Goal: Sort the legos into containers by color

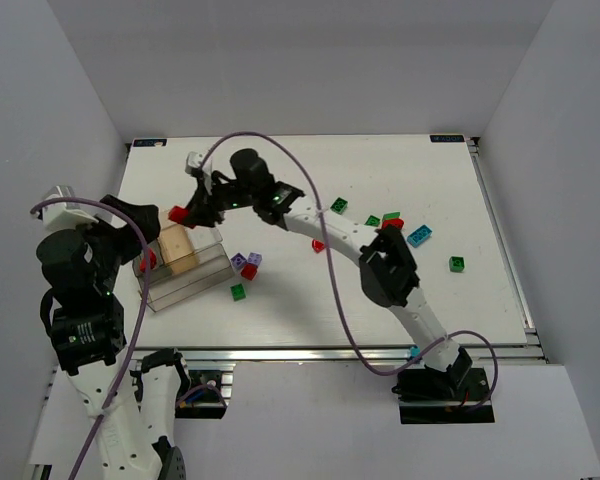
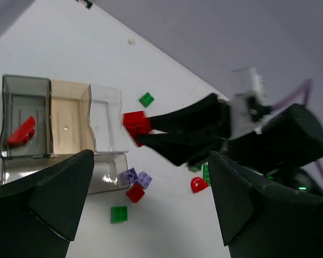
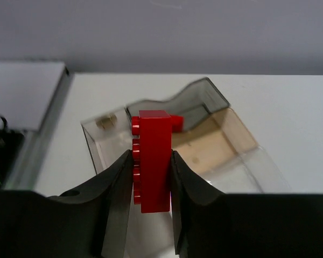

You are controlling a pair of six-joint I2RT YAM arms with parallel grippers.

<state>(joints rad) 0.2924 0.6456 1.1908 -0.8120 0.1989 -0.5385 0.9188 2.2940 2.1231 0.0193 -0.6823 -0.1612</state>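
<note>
One red brick (image 3: 152,160) sits pinched between the fingers of the right gripper (image 1: 184,212), held over the box (image 1: 202,282) near the worktop's left edge. Another red piece (image 2: 21,131) lies in the box's end compartment. Left gripper (image 2: 151,161) hangs above, fingers spread wide.

No readable text, labels or numbers anywhere.
</note>
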